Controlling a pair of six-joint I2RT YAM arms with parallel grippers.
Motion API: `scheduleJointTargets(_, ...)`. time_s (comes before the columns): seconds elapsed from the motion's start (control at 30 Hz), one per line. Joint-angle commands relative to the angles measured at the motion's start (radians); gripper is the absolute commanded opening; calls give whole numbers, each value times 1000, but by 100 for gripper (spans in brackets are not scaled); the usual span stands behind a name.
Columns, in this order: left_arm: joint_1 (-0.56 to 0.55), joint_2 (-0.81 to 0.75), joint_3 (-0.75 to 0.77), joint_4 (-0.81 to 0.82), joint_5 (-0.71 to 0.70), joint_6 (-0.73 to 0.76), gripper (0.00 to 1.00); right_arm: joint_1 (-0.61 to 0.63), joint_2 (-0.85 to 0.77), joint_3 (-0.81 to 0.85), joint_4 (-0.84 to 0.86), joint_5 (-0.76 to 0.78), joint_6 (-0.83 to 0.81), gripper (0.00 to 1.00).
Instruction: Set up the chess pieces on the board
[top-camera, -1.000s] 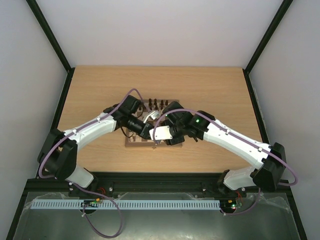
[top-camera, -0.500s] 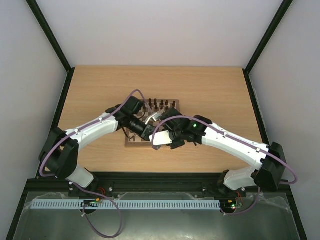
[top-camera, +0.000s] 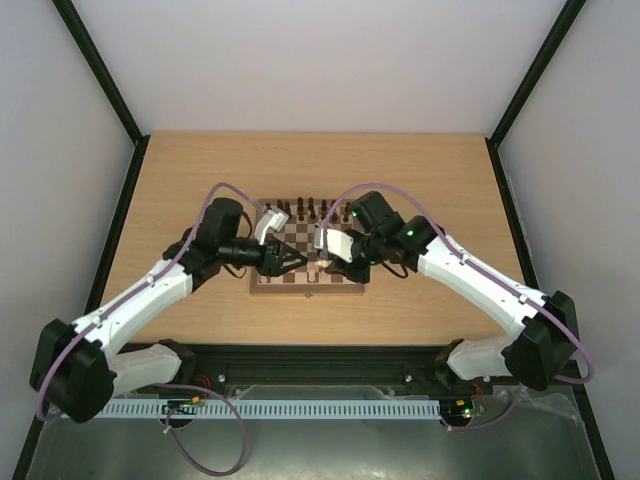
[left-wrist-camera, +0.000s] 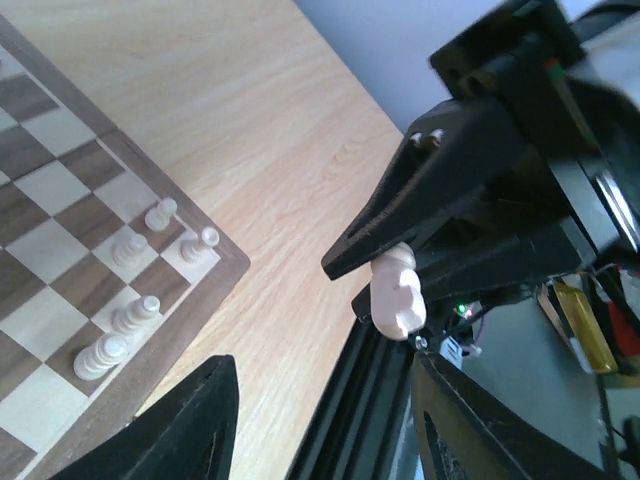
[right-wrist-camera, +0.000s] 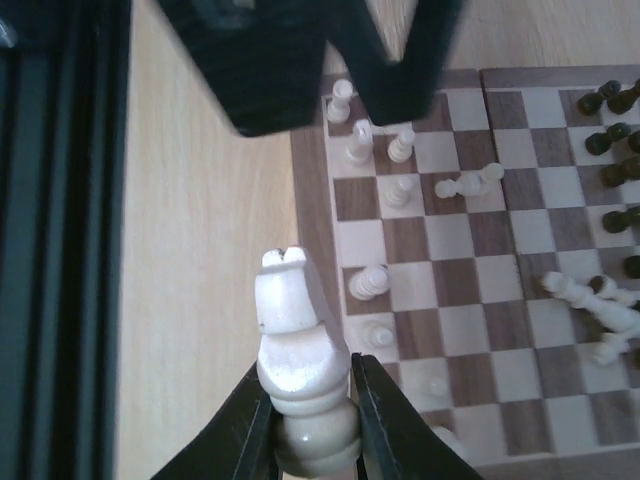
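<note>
Cream knight (right-wrist-camera: 296, 375) clamped in right gripper (right-wrist-camera: 310, 425) – left gripper (left-wrist-camera: 320, 420) agape | board (right-wrist-camera: 312, 235) edge below

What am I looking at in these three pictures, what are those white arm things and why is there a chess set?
Those are two robot arms bolted to the near edge of a wooden table. One picture looks down from above; the other two come from small cameras on each wrist. Between the arms lies a chessboard, with dark pieces along its far edge. The right wrist view shows pale pieces standing near one edge and a few toppled. The right end effector is closed on a cream knight by its base. The left end effector stands open, holding nothing, and its camera sees the knight pinched in the other arm's fingers.
</note>
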Motion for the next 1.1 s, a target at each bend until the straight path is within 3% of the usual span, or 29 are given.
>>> scheduleJointTargets(0.0,-31,-104,-87,196,-138,-42,48,-82,-8,-31,52,-308,213,16)
scheduleJointTargets(0.13,-84,-147,-80,182,-181,39,47,-126,-1,-68,111,-469,306,16)
scheduleJointTargets(0.37,-127,-128,-52,158,-172,90,47,-127,1,-96,151,-537,362,16)
scheduleJointTargets(0.6,-157,-86,-39,156,-146,96,32,-127,15,-97,144,-549,365,16)
scheduleJointTargets(1.07,-162,-102,-38,182,-108,90,12,-127,31,-103,151,-536,367,18)
